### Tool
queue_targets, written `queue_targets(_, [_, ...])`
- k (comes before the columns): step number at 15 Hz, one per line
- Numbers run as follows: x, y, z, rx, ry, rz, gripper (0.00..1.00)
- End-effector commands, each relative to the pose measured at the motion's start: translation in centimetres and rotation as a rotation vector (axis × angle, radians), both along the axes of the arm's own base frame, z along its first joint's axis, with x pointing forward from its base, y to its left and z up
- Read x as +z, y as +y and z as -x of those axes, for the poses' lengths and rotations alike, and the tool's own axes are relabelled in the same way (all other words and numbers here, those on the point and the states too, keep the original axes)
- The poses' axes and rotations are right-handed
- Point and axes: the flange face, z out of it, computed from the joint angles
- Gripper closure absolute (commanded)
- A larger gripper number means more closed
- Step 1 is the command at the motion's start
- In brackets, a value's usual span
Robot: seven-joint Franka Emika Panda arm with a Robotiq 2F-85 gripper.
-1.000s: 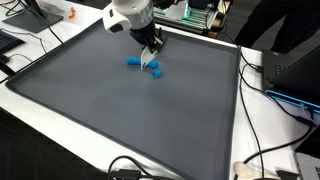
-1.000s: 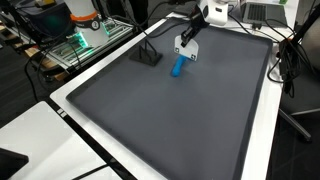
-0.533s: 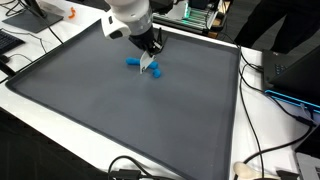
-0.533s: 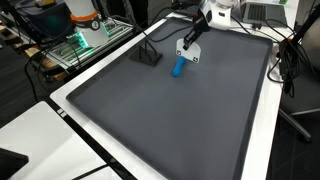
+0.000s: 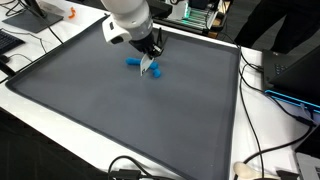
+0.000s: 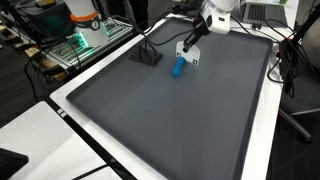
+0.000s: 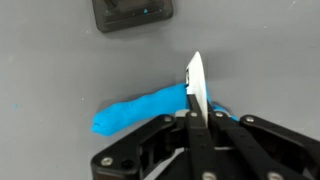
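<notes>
My gripper (image 7: 197, 118) is shut on a thin white flat piece (image 7: 196, 85) that stands on edge between the fingers. In the wrist view the piece is right over a bright blue, roll-shaped object (image 7: 135, 110) lying on the dark grey mat (image 7: 60, 60). In both exterior views the gripper (image 5: 150, 55) (image 6: 193, 40) holds the white piece (image 5: 148, 65) (image 6: 188, 52) just above or against the blue object (image 5: 133, 63) (image 6: 178, 68). I cannot tell whether they touch.
A small black stand (image 7: 132, 12) (image 6: 148, 56) sits on the mat near the blue object. The mat (image 5: 120, 120) lies on a white table (image 5: 270, 130) with cables at its edges. Orange and green equipment (image 6: 85, 30) stands beyond the table.
The arm has shifted slightly over the blue object with the white piece still held. The blue object has not moved.
</notes>
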Motion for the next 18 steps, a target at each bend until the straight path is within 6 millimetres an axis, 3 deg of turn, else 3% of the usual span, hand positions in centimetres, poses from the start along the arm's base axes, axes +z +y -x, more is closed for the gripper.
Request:
queue_targets(1, [-2.4,-0.5,0.1,0.022,0.022,0.022,0.99])
queue_targets(7, [-3.2,-1.0,0.8,0.007,0.051,0.016,0.99])
queue_targets(18, [-2.6,-1.4,1.8,-0.022,0.118,0.031,0.99])
